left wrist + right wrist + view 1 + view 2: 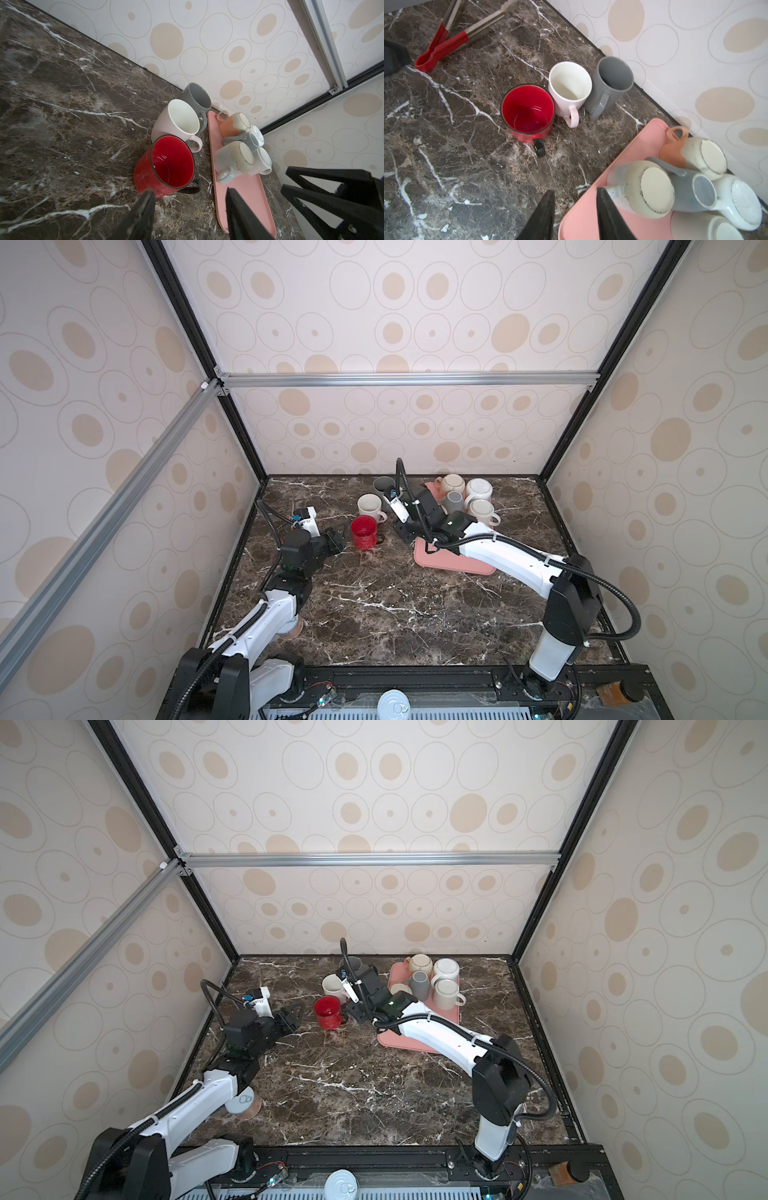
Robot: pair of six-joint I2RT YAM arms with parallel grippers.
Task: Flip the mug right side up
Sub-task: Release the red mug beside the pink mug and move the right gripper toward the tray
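My left hand and right hand both gape, empty. The red mug stands upright on the bench at 12 o'clock, not yet dealt with. Five inverted mugs wait on the tray at 1 o'clock.

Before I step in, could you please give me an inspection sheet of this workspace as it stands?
Surface: marble tabletop, scattered white flecks, no spills seen.
Job's things: red mug, pale pink mug and grey mug upright on the table; five mugs base-up on the pink tray.
Clutter: red-handled tongs on the table; tin and brown jar on the front ledge.
Grippers: left claw open, empty, close to the red mug; right claw open, empty, by the tray's edge.
Cables: black hoses looped along both arms.
Surroundings: circle-patterned panels, aluminium frame.
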